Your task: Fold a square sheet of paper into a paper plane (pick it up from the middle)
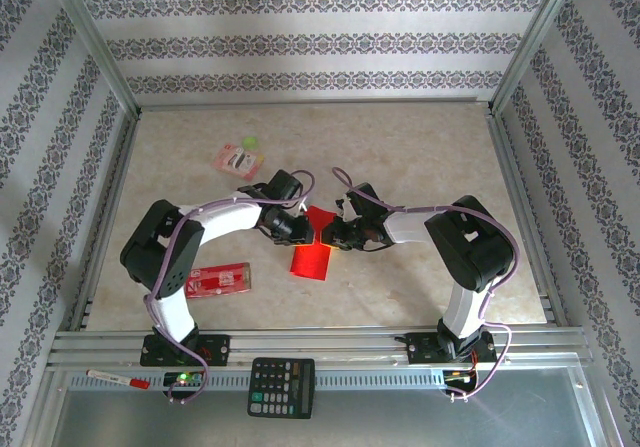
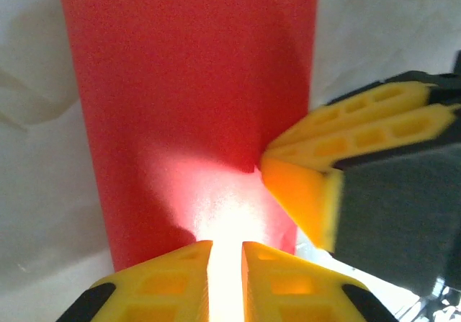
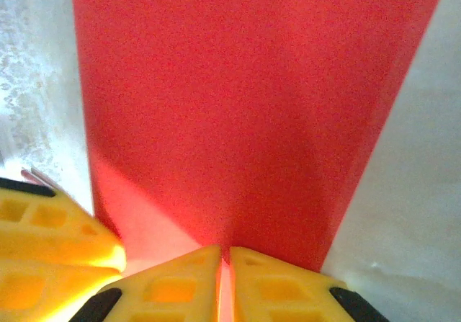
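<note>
Both the left fingers [image 2: 162, 282] and right fingers [image 3: 277, 286] look pinched on the red sheet of paper [image 1: 310, 260] at centre frame, so mid-fold I'd guess, and next it needs edges lined up before creasing.

Worktop [image 1: 420, 157]: beige, marbled, bounded by a metal frame [image 1: 320, 345]. The walls [image 1: 300, 7] around it were papered white with dark ornamental bands.

A pink packet [image 1: 236, 158] lay flat toward the far left of the worktop. A small green item [image 1: 250, 143] touched its far corner; I could not make out what it was.

A red rectangular packet with white print [image 1: 225, 279] lay flat near the front left, well apart from the pink one.

A black calculator [image 1: 281, 387] sat keys up on the slotted strip in front of the frame, roughly midway across.

A red-and-white marker pen [image 1: 118, 378] lay at the left end of that strip, well apart from the calculator.
</note>
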